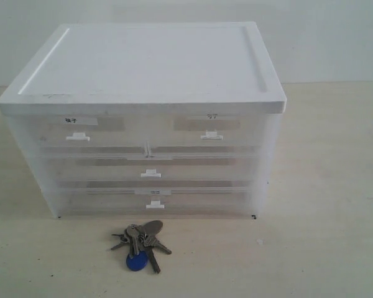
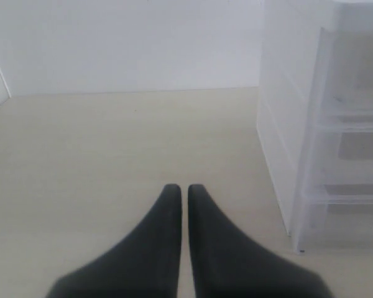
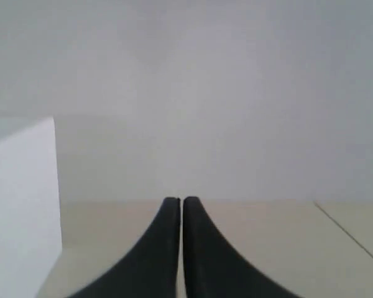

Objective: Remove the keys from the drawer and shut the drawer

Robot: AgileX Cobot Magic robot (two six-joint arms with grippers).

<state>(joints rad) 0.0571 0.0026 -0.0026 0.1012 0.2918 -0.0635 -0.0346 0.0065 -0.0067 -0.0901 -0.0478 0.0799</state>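
Note:
The keys point(image 1: 141, 239), a silver-grey bunch with a blue oval fob point(image 1: 135, 262), lie on the table just in front of the cabinet's lowest drawer. The drawer point(image 1: 233, 138), the upper right half-width one with the faint label, sits pushed in flush with the cabinet front. Neither arm shows in the exterior view. In the left wrist view my left gripper point(image 2: 184, 188) is shut and empty above bare table, with the cabinet off to one side. My right gripper point(image 3: 181, 200) is shut and empty too, over the table near a white side of the cabinet.
The white-topped translucent cabinet point(image 1: 149, 62) stands mid-table; its other half-width drawer point(image 1: 78, 133) and two full-width drawers point(image 1: 150, 171) are pushed in. Its drawer fronts point(image 2: 351, 149) show in the left wrist view and its side wall point(image 3: 22, 205) in the right wrist view. Pale tabletop point(image 1: 323, 236) surrounds it.

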